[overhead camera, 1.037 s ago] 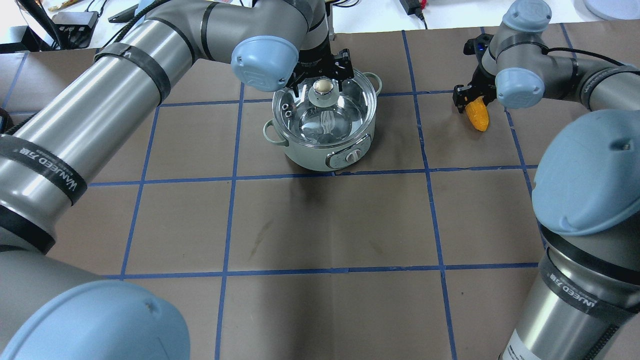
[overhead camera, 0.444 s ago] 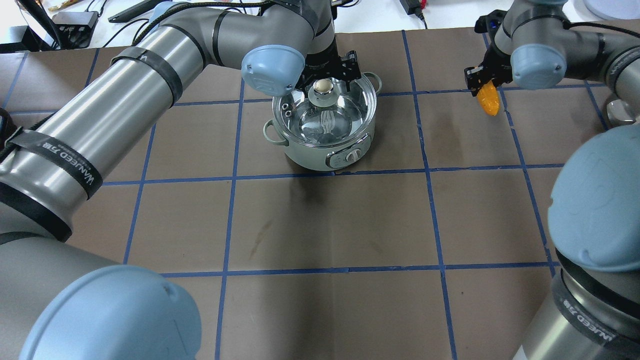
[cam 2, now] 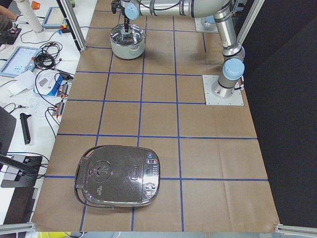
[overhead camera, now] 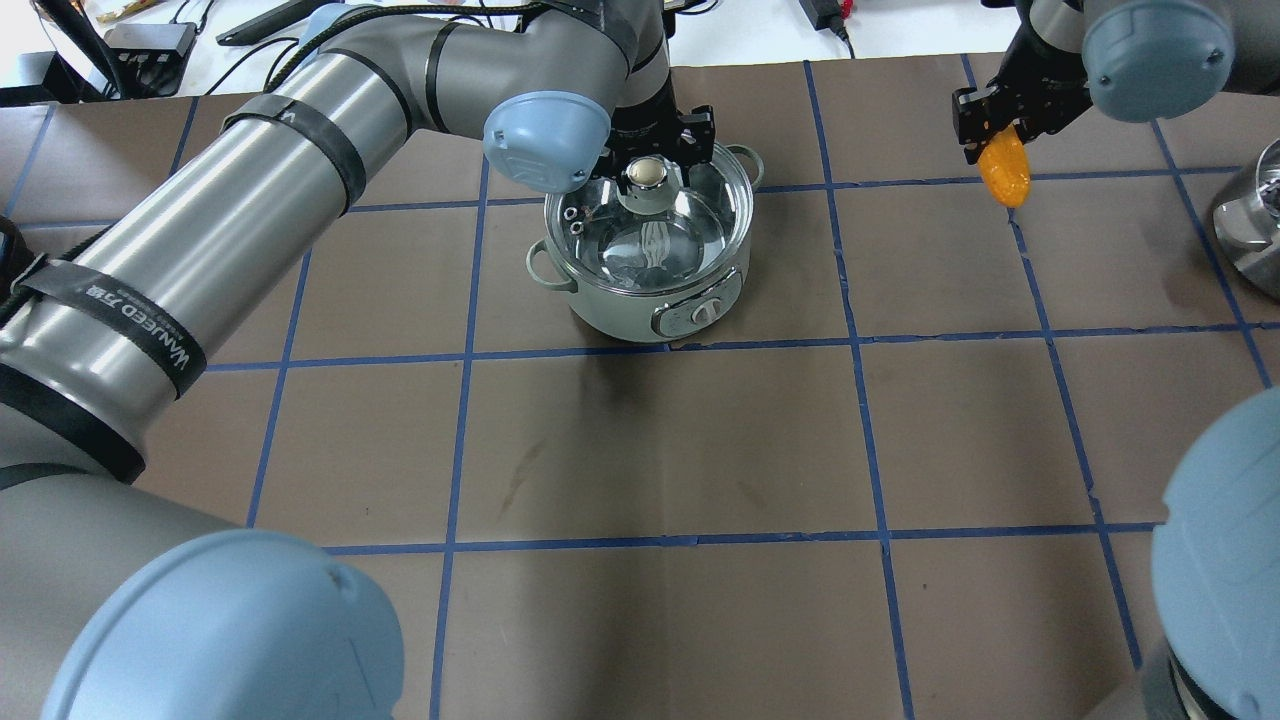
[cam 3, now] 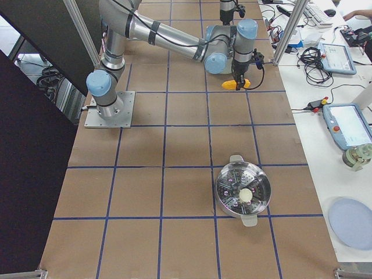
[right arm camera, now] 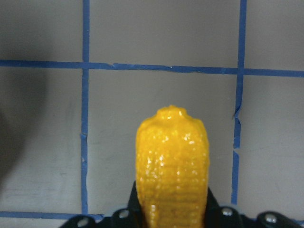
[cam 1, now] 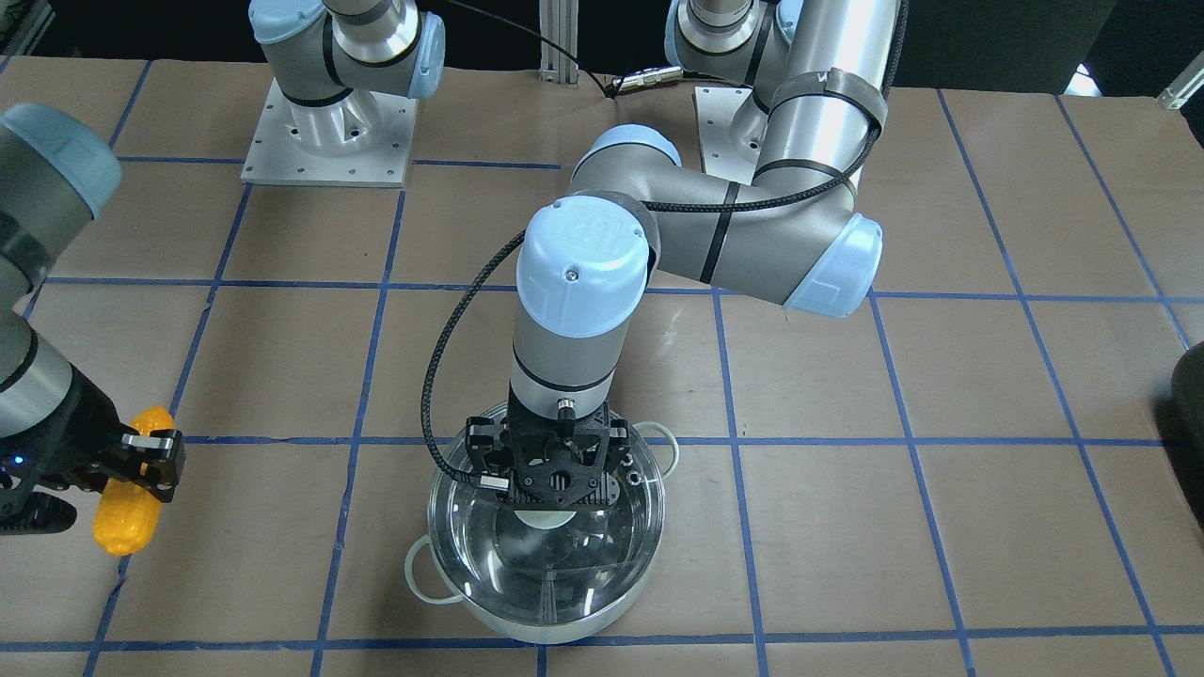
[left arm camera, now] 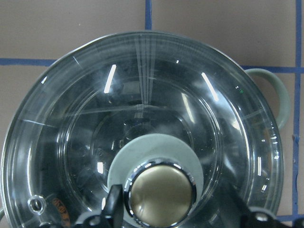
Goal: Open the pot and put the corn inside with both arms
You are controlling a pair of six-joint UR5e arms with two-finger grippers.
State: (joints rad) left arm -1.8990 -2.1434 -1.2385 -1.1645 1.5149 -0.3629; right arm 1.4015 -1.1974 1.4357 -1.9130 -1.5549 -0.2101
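1. Sitting on the brown table (overhead camera: 650, 450) with blue lines, the pot (overhead camera: 620, 310) has its glass lid (left arm camera: 142, 95) on top.
2. The pot is round and shiny, with pale green loop handles on two sides and a small dial on the side that faces the robot.
3. The left gripper (overhead camera: 655, 165) points down over the lid, right at the knob (left arm camera: 160, 192).
4. Its two black fingers are spread apart, one on each side of the knob. One finger is just beside the knob, and the other one is a little way off. It is not squeezing the knob.
5. The right gripper (overhead camera: 1000, 132) is closed tight on the middle of the corn (overhead camera: 1004, 172).
6. The corn is yellow-orange and bumpy, and it is held about level.
7. The corn is well apart from the pot, out toward the robot's right side.
8. A dark rice cooker (cam 2: 119, 176) sits far down the table on the robot's left.
9. A metal steamer pan (cam 3: 241, 193) sits far down the table on the robot's right.
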